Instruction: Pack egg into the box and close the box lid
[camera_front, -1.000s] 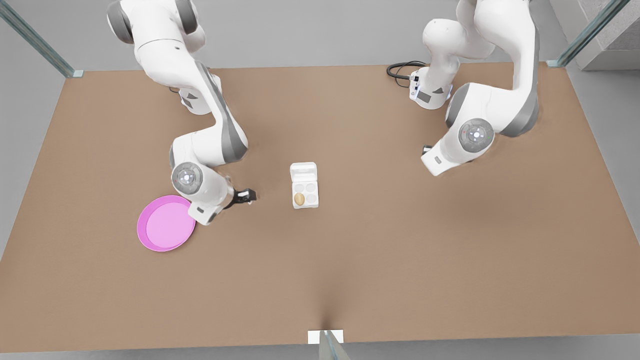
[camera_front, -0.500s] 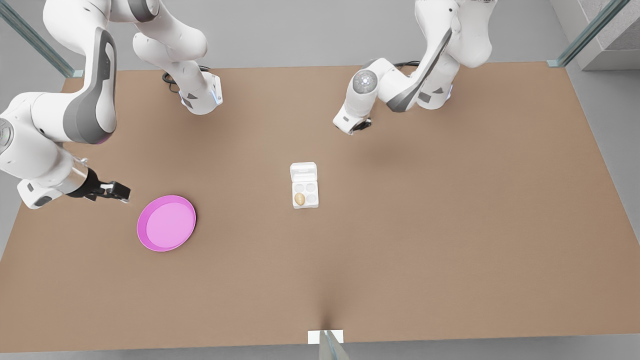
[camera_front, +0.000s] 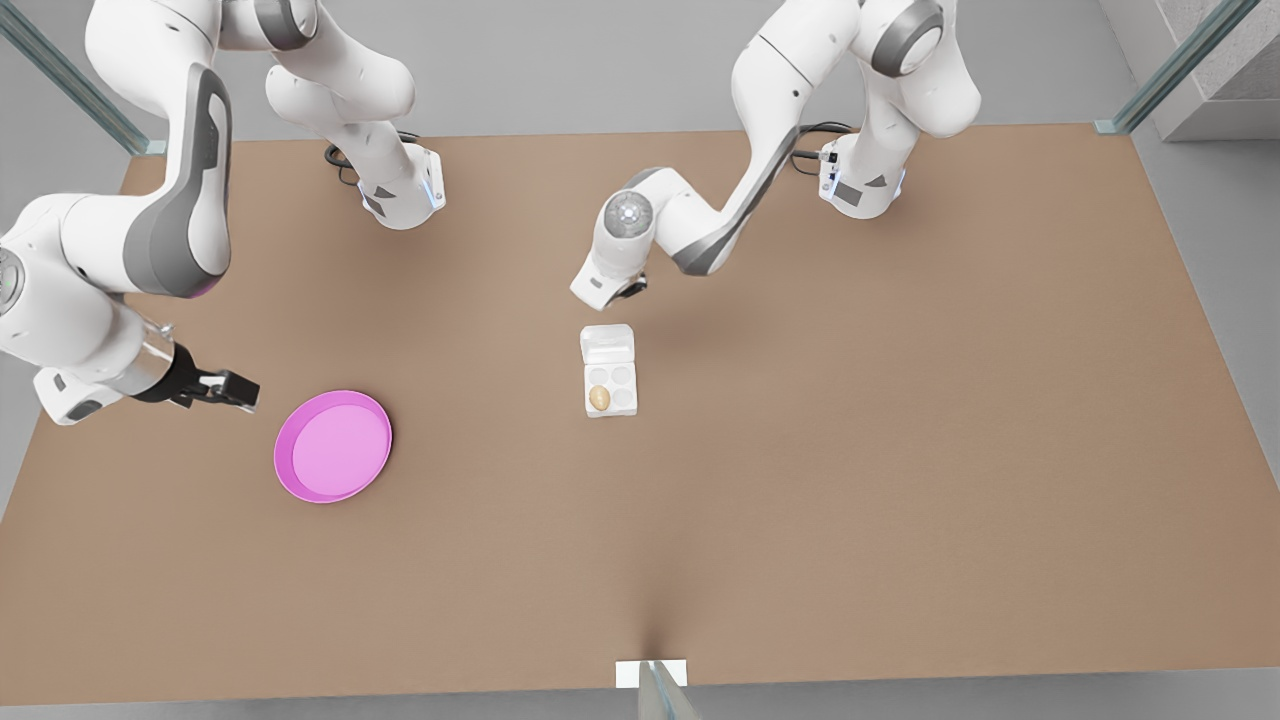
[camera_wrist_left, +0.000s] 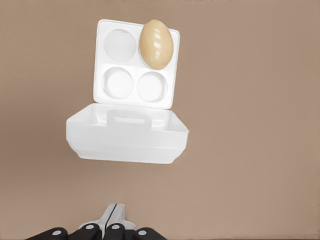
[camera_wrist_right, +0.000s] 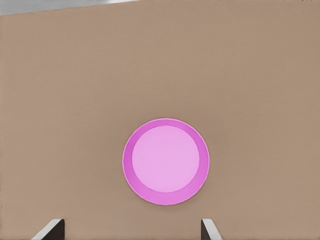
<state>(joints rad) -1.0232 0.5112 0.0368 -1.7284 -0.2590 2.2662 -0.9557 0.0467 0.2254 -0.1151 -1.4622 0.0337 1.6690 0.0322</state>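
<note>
Left tool (camera_front: 628, 290) pressed together, poised just behind the open box lid (camera_front: 607, 343), egg (camera_front: 599, 397) cupped; right tool (camera_front: 235, 391) spread, level, waiting beside pink plate (camera_front: 333, 446).

- No readable text, labels, brands or numbers anywhere.
- Box (camera_front: 609, 371), egg (camera_front: 599, 397), plate (camera_front: 333, 446), table (camera_front: 800, 500): all unmarked.

The tan egg (camera_front: 599, 398) is sitting in one corner cup of the white box (camera_front: 611, 389), whose box lid (camera_front: 607, 344) is lying open behind the cups.
</note>
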